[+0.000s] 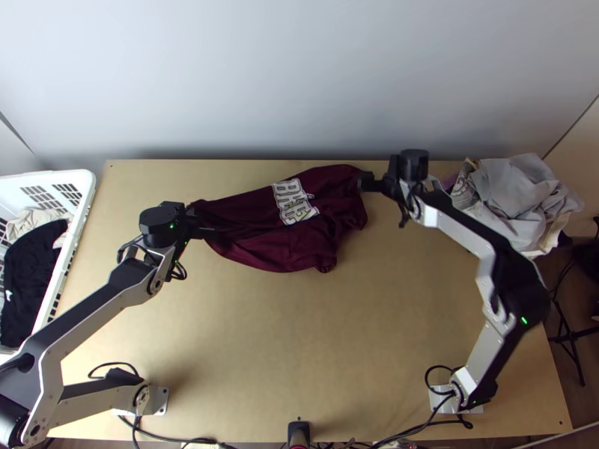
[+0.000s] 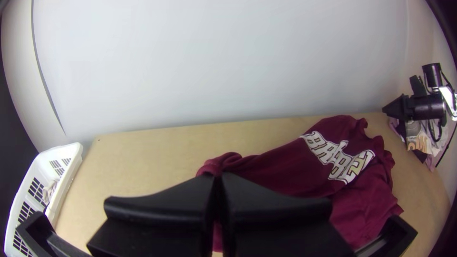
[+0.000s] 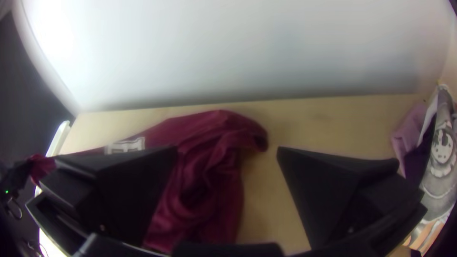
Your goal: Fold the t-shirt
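Note:
The maroon t-shirt lies bunched and creased at the table's back middle, its white lettering facing up. My left gripper is at the shirt's left end; in the left wrist view that gripper is shut on a gathered bit of the maroon t-shirt. My right gripper stands beside the shirt's upper right end. In the right wrist view, my right gripper is open, with the edge of the t-shirt and bare wood between its fingers.
A white basket holding dark and light cloth stands at the left edge. A pile of grey and white clothes lies at the back right corner, near the right arm. A pale wall rises behind the table's back edge.

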Robot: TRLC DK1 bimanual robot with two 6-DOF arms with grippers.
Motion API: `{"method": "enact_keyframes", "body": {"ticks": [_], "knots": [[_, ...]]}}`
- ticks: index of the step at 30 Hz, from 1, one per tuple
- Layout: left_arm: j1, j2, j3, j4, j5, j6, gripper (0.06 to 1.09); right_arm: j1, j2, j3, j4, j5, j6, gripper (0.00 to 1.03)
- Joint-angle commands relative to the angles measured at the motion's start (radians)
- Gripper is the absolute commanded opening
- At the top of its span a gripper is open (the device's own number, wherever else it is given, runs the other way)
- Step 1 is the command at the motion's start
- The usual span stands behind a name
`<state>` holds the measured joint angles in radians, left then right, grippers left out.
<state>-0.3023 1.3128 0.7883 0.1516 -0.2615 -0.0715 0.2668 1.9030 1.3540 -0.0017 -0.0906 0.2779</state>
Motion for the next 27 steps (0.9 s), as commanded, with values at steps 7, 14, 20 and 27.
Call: {"method": "enact_keyframes", "body": {"ticks": [7,14,20,27], "knots": [[-0.006,0.011,-0.006,0.012,0.001,-0.031,0.09,0.16,-0.46,-0.42,-0.265,-0.218,0.001,0.99],[-0.017,0.009,0.005,0.011,-0.001,-0.03,0.09,0.21,-0.403,-0.484,-0.274,-0.244,0.015,0.99],[-0.008,-0.014,0.008,0.005,-0.002,-0.014,0.09,0.204,-0.302,-0.454,-0.199,-0.242,0.018,0.99],[0.005,-0.037,-0.008,0.0,-0.001,-0.014,0.09,0.146,-0.151,-0.312,-0.179,-0.238,0.017,0.99]]}}
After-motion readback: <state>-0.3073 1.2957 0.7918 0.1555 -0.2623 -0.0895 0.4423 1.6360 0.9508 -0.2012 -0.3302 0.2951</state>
